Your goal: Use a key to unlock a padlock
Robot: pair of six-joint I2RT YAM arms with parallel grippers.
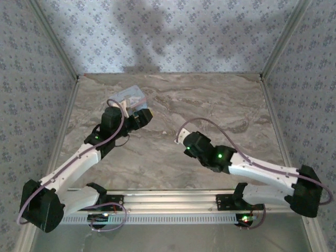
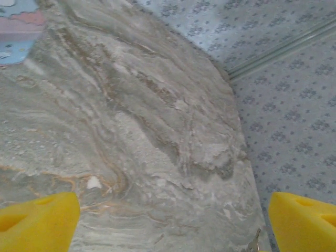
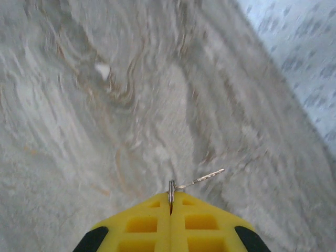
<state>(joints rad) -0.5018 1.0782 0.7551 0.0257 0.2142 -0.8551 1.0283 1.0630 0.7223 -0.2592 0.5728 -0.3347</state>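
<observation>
My right gripper (image 3: 170,198) is shut on a thin metal key ring (image 3: 171,187), pinched edge-on between the yellow fingertips. A small silver key (image 3: 203,178) sticks out from the ring to the right, above the marble table. In the top view this gripper (image 1: 181,140) hovers at the table's middle. My left gripper (image 1: 140,117) stands open over bare marble, its yellow fingers (image 2: 39,220) wide apart with nothing between them. A small metallic piece (image 2: 255,243) lies by its right finger; I cannot tell what it is. I cannot make out the padlock.
A clear packet (image 1: 131,97) with a blue and pink card (image 2: 16,21) lies at the back left, just beyond the left gripper. Patterned walls (image 1: 173,37) close the table on three sides. The marble table (image 1: 220,100) stretches between and behind the arms.
</observation>
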